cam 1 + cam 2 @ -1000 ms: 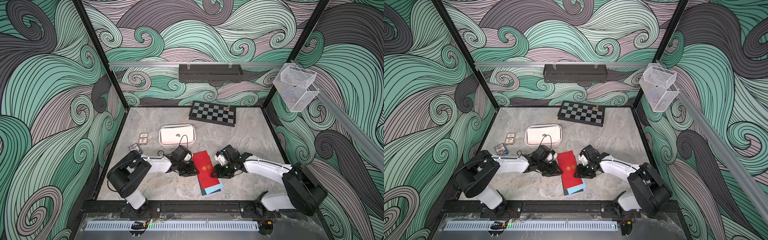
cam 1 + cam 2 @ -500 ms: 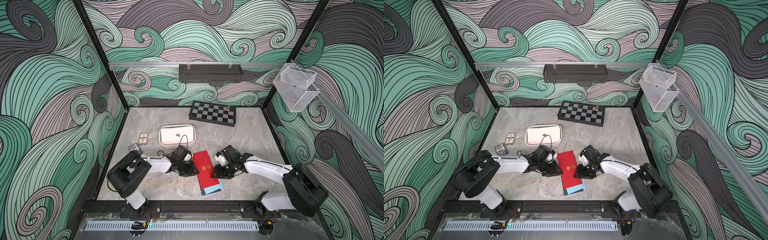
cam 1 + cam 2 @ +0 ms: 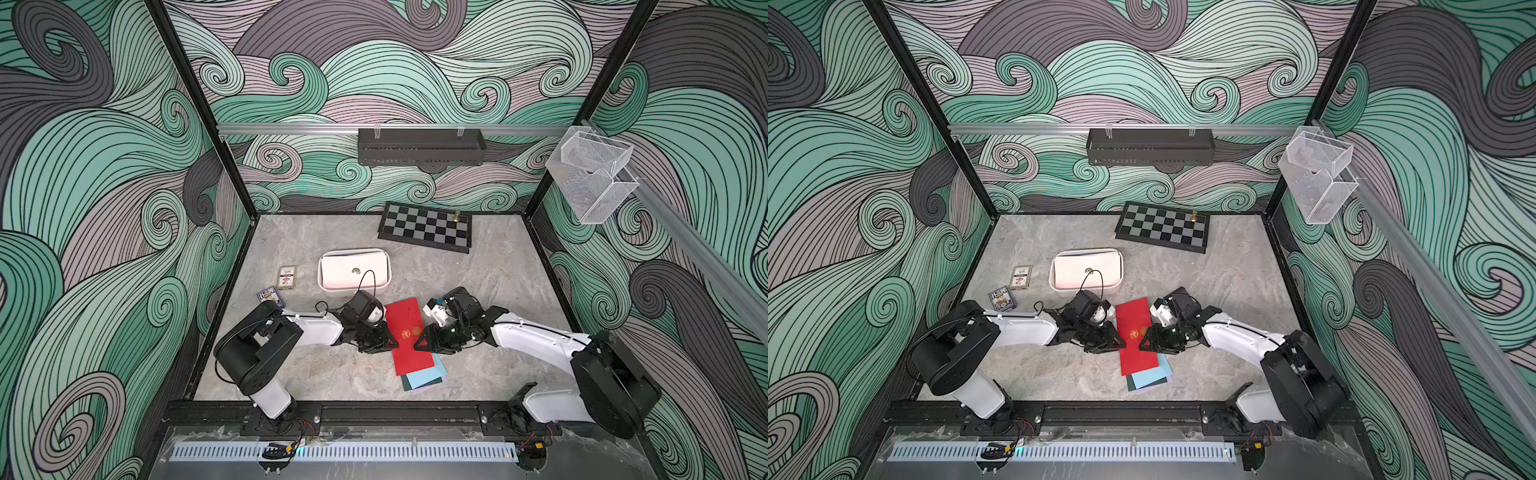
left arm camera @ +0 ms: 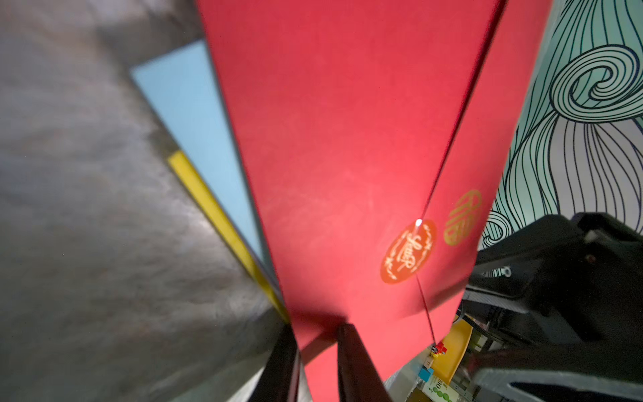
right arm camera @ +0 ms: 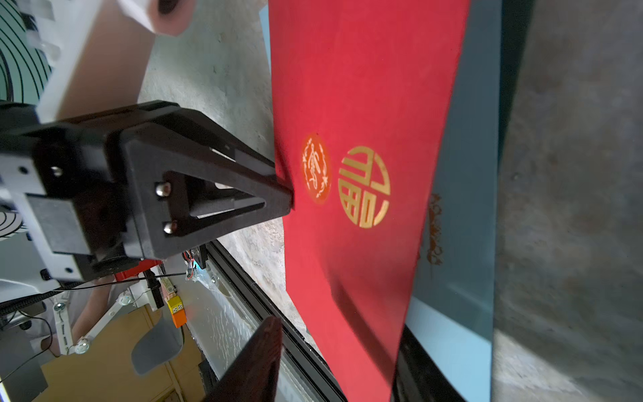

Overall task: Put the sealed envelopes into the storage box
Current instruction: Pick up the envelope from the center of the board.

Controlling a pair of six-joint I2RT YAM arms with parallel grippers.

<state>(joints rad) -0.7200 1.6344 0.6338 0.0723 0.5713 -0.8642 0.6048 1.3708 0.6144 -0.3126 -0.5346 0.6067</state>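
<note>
Near the table's front edge, between the two arms, the red envelope (image 3: pixel 406 353) lay on top of a fanned stack of sealed envelopes (image 3: pixel 424 377), with light blue, yellow and lilac showing beneath it. I had the left gripper (image 3: pixel 392 343) pinching its left edge. The right gripper (image 3: pixel 418 344) sat at the opposite edge, jaws spread with the paper between them. Behind, near the envelope's far end, stood the storage box (image 3: pixel 332 289) with a pale envelope (image 3: pixel 345 270) inside.
</note>
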